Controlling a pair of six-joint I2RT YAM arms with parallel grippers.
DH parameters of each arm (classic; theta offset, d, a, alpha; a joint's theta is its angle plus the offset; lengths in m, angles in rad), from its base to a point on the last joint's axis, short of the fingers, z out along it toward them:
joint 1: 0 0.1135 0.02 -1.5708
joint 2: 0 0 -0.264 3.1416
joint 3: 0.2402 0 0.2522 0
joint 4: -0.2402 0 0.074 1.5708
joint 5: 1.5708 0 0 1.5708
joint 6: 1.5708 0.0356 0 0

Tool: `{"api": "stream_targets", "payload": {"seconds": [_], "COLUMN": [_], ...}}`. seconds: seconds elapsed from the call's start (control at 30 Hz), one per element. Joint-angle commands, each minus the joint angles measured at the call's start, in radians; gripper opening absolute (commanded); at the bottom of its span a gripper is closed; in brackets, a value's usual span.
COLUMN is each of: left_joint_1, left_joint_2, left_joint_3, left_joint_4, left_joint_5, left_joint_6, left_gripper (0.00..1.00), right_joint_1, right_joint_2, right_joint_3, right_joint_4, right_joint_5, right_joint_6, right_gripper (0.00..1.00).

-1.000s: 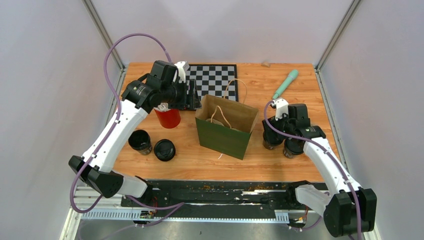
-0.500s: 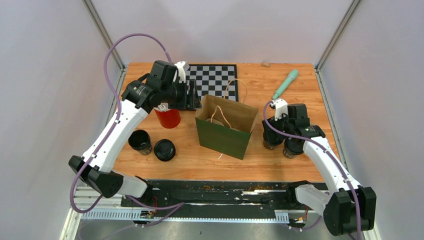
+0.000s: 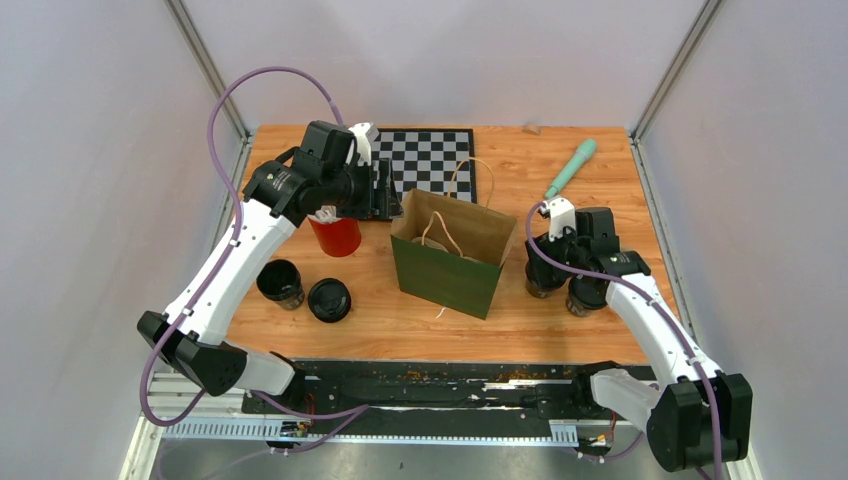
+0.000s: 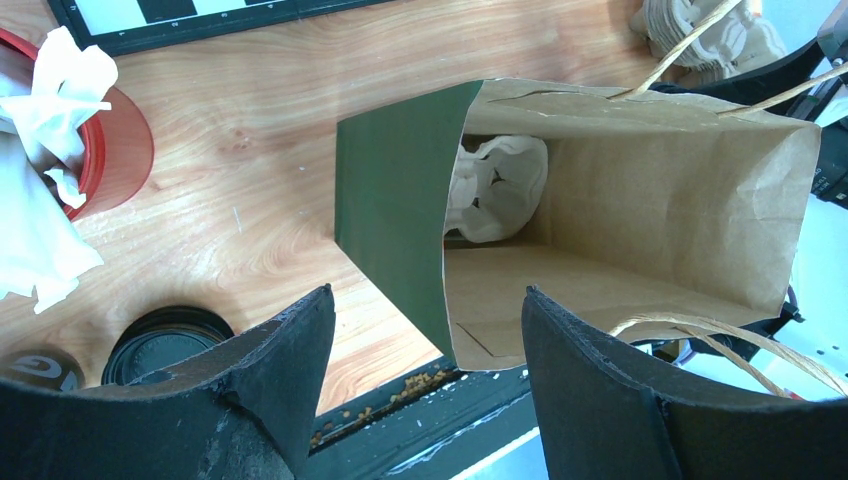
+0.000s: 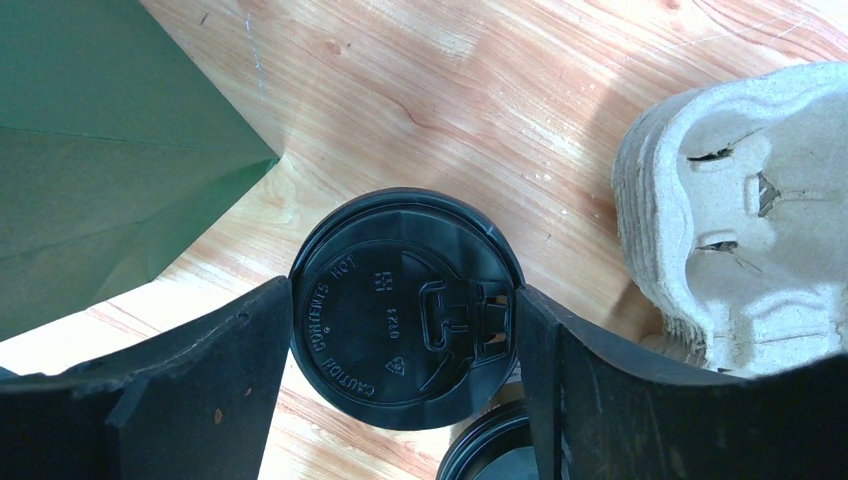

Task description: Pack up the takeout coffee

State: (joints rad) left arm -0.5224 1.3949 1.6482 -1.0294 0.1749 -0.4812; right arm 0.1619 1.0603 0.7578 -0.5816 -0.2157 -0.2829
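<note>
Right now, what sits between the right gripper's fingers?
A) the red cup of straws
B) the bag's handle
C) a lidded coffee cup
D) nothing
C: in the right wrist view, a black-lidded coffee cup sits squarely between the fingers of the right gripper, beside the green bag.

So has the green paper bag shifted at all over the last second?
No. The green paper bag stands in the same spot in the top view. Its far edge is just in front of the checkerboard, exactly as before.
</note>
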Motion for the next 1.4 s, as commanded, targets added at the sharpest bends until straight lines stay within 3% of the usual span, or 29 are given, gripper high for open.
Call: {"api": "stream_targets", "payload": {"seconds": [0.0,0.17,0.6,1.13,1.37], "left_joint_1": [0.002,0.002,0.002,0.002,0.003], "left_joint_2": [-0.027,-0.013,0.005,0.042,0.044], "left_joint_3": [0.012,0.014,0.027,0.063,0.067], "left_joint_4": [0.016,0.025,0.027,0.021,0.016], "left_joint_5": [-0.003,0.006,-0.002,0.000,0.003], "left_joint_6": [0.008,0.003,0.008,0.010,0.013], "left_gripper": [0.76,0.76,0.77,0.77,0.77], "right_joint_1": [-0.003,-0.002,-0.002,-0.002,-0.001], "right_joint_2": [0.007,0.087,0.147,0.145,0.138], "right_joint_3": [-0.009,0.044,0.106,0.126,0.089], "right_joint_4": [0.070,0.136,0.128,0.081,0.092], "right_joint_5": [-0.056,-0.132,-0.072,-0.045,-0.056], "right_joint_6": [0.016,0.102,0.090,0.049,0.054], "right_gripper": [0.71,0.69,0.70,0.88,0.86]}}
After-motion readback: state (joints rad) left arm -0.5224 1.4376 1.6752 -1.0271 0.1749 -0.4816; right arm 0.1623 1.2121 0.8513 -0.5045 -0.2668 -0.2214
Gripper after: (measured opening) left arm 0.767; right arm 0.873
